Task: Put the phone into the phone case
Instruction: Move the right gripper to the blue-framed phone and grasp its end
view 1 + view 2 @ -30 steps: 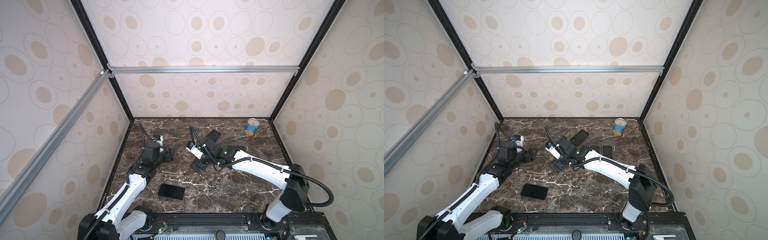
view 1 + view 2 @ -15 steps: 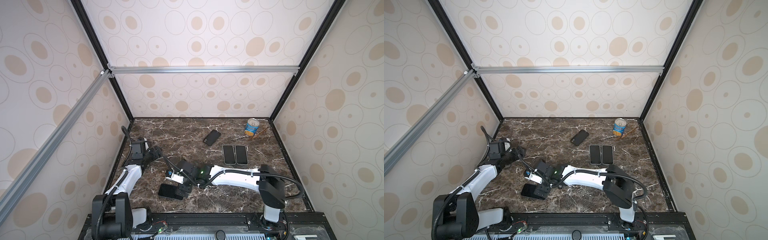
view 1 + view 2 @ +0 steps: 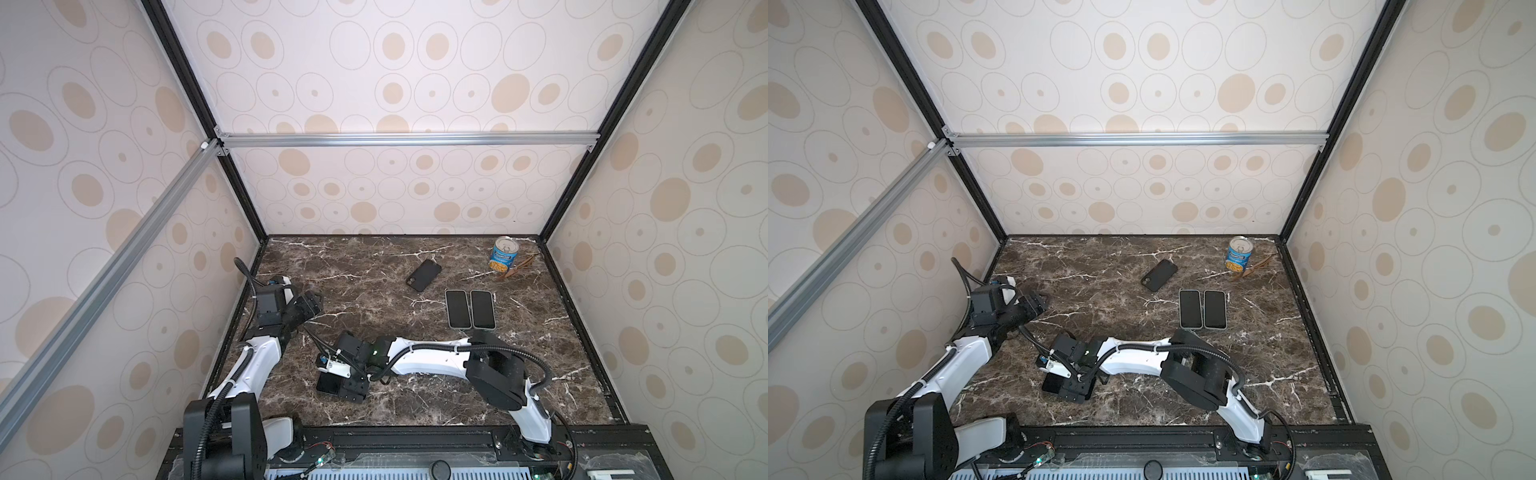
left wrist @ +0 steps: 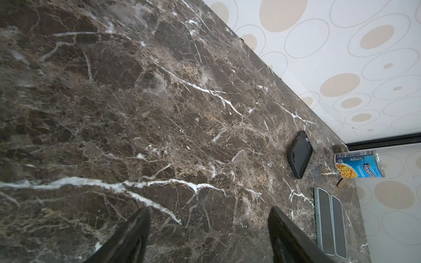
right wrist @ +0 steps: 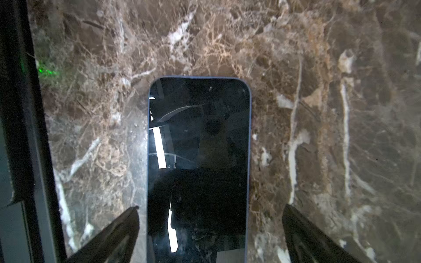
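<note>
Glossy rounded-corner phone (image 5: 198, 148) (thin blue rim) on veined marble tabletop (image 5: 319, 113), right gripper (image 5: 210, 211) fingers spread astride it, left gripper (image 4: 209, 211) fingers apart, matte black phone case (image 3: 424, 275) well apart.

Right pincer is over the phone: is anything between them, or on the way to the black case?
Nothing visible does. The phone lies flat between the open fingers of the right pincer. From it to the black case the marble table is bare; the two side-by-side phones lie right of that line.
</note>
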`<state>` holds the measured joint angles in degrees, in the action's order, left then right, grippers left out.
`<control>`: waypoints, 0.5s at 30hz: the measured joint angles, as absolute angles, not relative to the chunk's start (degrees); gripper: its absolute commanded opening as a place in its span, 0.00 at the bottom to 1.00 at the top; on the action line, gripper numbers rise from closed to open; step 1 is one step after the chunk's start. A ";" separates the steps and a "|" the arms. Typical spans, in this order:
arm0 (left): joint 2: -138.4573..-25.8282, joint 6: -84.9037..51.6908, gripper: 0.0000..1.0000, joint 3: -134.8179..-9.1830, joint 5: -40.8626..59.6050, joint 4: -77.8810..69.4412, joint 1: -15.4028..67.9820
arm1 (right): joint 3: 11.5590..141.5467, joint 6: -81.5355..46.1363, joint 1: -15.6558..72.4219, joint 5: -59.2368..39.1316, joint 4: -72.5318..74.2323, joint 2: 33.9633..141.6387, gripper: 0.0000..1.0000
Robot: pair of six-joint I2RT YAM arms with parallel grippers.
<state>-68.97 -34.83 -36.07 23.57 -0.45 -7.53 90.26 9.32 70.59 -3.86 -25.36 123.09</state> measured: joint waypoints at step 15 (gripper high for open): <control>-69.10 -35.46 0.79 -35.57 25.52 -1.76 -8.97 | 97.45 9.56 70.67 -5.48 -30.37 128.27 0.93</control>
<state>-69.10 -35.46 -35.57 25.52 -1.76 -8.97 97.45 9.56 70.67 -5.48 -30.37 128.27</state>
